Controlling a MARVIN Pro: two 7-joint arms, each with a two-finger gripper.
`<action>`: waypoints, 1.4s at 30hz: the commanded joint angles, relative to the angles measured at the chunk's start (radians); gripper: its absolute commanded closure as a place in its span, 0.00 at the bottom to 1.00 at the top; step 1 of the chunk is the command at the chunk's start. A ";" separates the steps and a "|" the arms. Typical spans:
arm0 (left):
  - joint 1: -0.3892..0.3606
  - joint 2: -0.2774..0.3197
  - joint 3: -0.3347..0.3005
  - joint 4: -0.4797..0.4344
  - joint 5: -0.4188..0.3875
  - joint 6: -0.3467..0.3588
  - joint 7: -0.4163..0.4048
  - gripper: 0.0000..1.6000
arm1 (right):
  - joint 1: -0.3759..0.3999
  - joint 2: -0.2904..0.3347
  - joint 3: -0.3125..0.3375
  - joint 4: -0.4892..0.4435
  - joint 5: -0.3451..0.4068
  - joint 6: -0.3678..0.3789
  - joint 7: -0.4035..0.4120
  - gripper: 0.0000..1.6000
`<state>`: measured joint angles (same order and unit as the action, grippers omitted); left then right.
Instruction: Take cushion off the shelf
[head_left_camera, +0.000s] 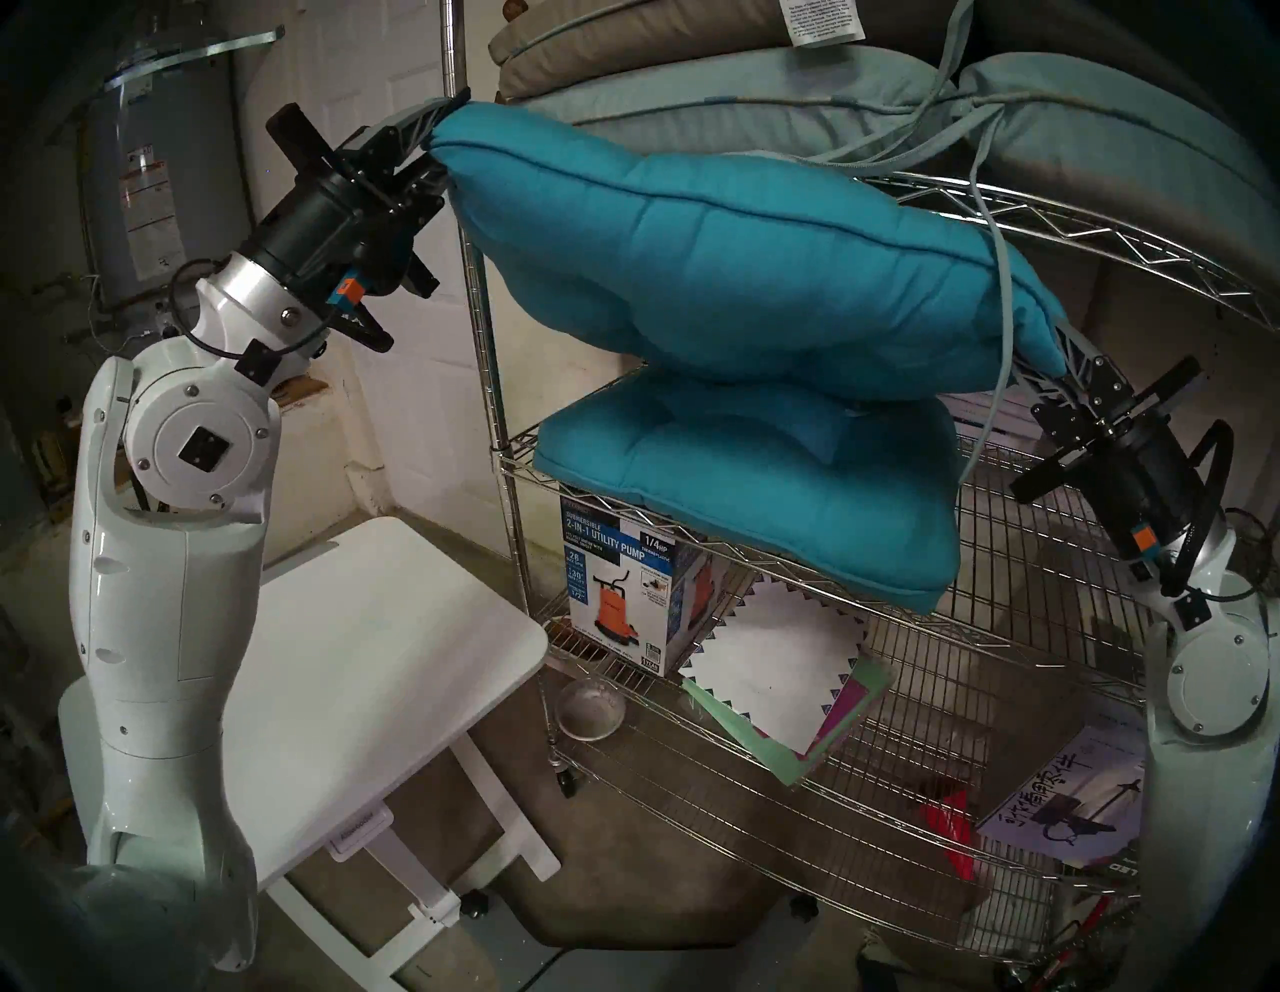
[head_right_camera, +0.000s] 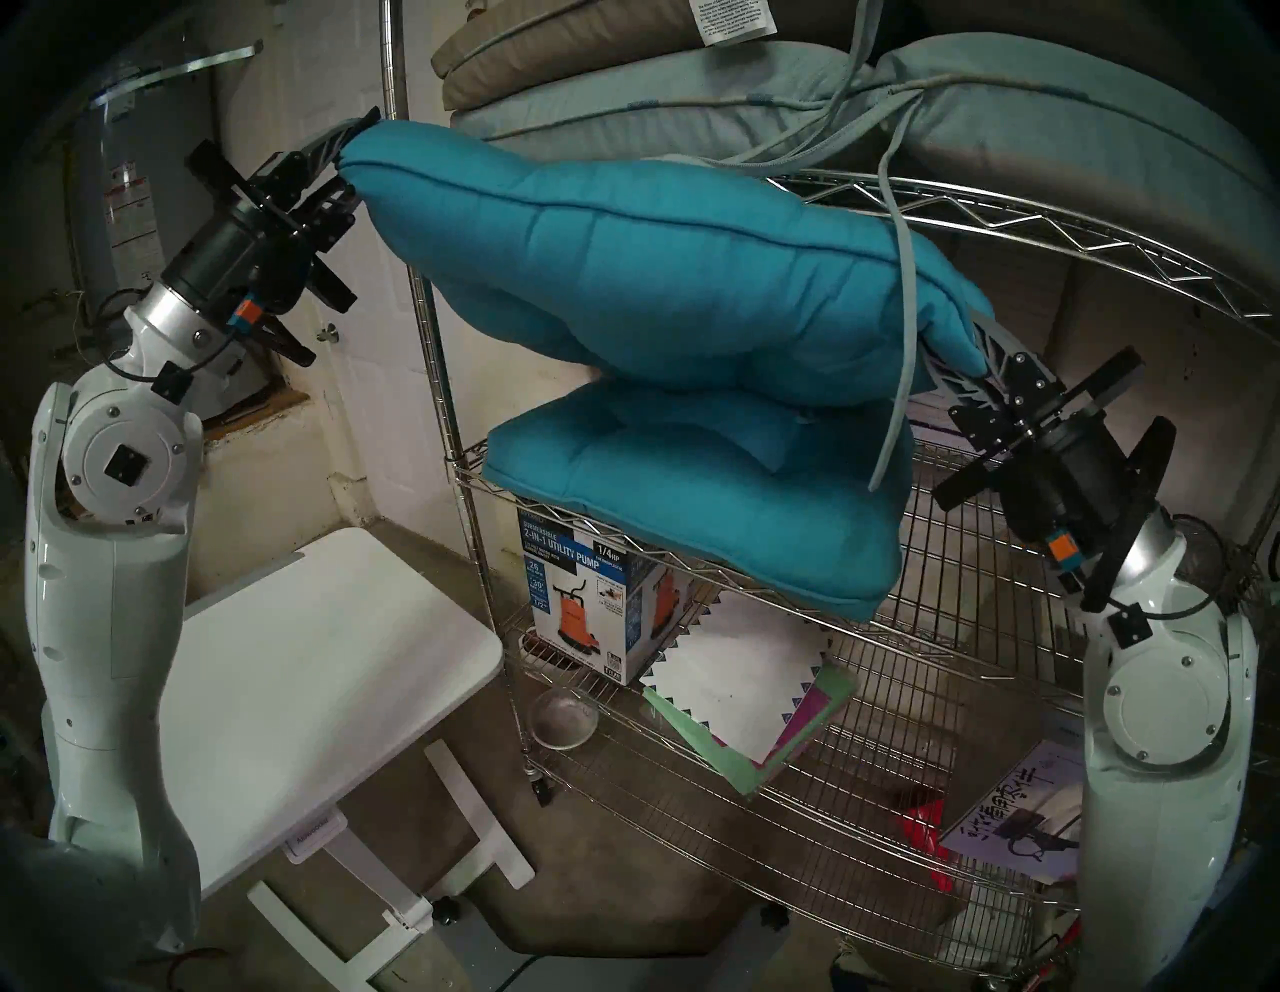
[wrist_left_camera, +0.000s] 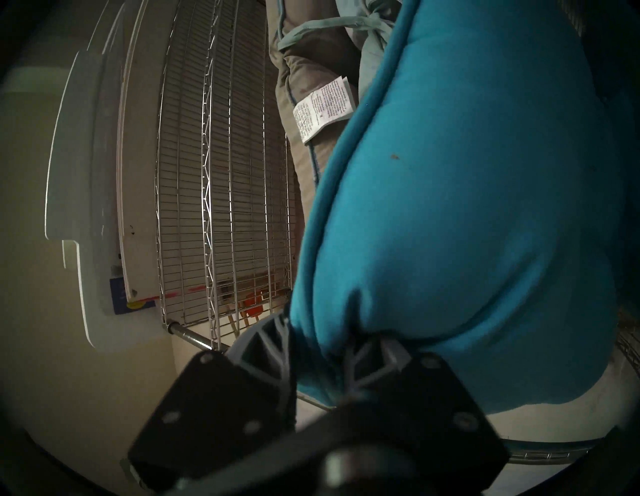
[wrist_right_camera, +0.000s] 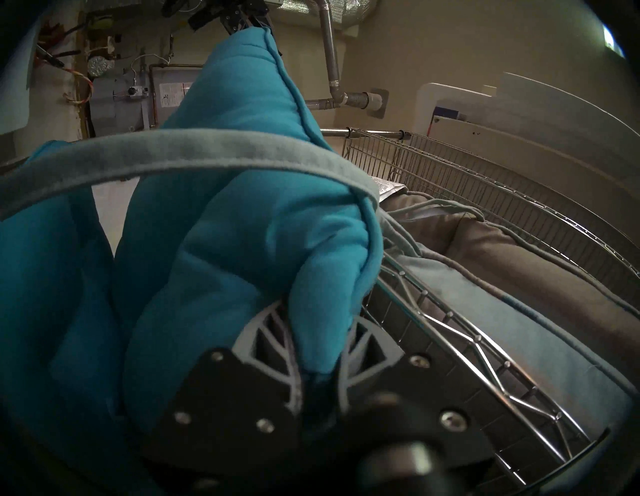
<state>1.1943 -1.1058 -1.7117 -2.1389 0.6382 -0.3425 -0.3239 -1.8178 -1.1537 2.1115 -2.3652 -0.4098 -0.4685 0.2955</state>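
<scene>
- We hold the plump teal fabric cushion by its two ends, clear of the tall chrome wire shelf, just in front of its upper tier.
- Our left gripper pinches one corner; our right gripper clamps the opposite, lower end.
- A pale grey-blue tie strap drapes over the cushion near our right gripper.
- A second teal cushion lies on the middle tier below.
- A small white table stands to the left of the shelf.

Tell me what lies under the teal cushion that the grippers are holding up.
Under the lifted teal cushion lies a second teal cushion on the wire shelf. The lifted one covers the rear of the lower cushion, so nothing there can be seen.
</scene>
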 joint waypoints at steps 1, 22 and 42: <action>-0.006 -0.008 -0.059 -0.070 -0.032 -0.001 0.023 1.00 | 0.006 -0.004 0.018 -0.040 0.034 0.016 0.001 1.00; 0.049 -0.021 -0.166 -0.186 -0.094 0.006 -0.042 1.00 | -0.032 -0.042 0.077 -0.078 0.109 0.028 0.034 1.00; 0.084 -0.045 -0.296 -0.302 -0.168 0.015 -0.102 1.00 | -0.069 -0.056 0.131 -0.078 0.202 -0.057 0.038 1.00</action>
<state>1.2990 -1.1393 -1.9360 -2.3796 0.5101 -0.3383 -0.4427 -1.8882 -1.2016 2.2157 -2.4391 -0.2459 -0.5129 0.3454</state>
